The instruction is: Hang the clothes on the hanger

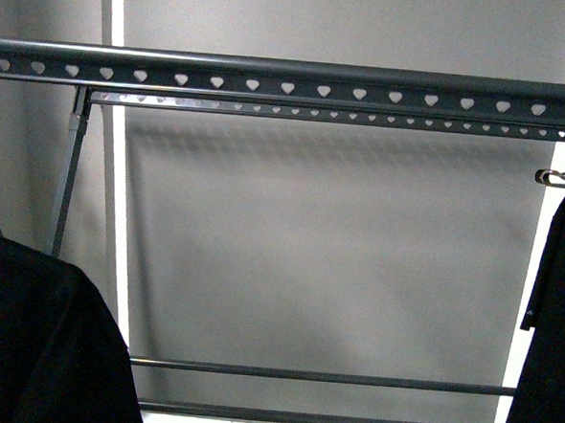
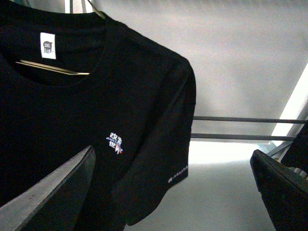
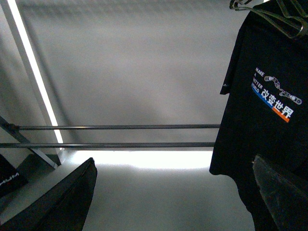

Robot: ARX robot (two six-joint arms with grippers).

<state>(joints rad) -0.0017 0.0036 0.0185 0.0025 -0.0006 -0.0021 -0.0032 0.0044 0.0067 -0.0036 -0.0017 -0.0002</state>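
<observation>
left gripper (image 2: 172,153): jaws wide, empty | right gripper (image 3: 173,160): jaws wide, empty | T-shirt (image 1: 35,340) on wire hanger (image 2: 53,68), 8 o'clock, below rack rail (image 1: 290,85) at 12 | advice: grip hook (image 2: 98,12) at its neck, raise above rail, lower squarely, clear of hung shirt (image 1: 553,334) at 3

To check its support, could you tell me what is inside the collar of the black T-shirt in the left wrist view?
Inside the T-shirt collar sit a white label and the thin bar of a wire hanger. Fabric covers the bar's ends, so they cannot be seen.
</observation>
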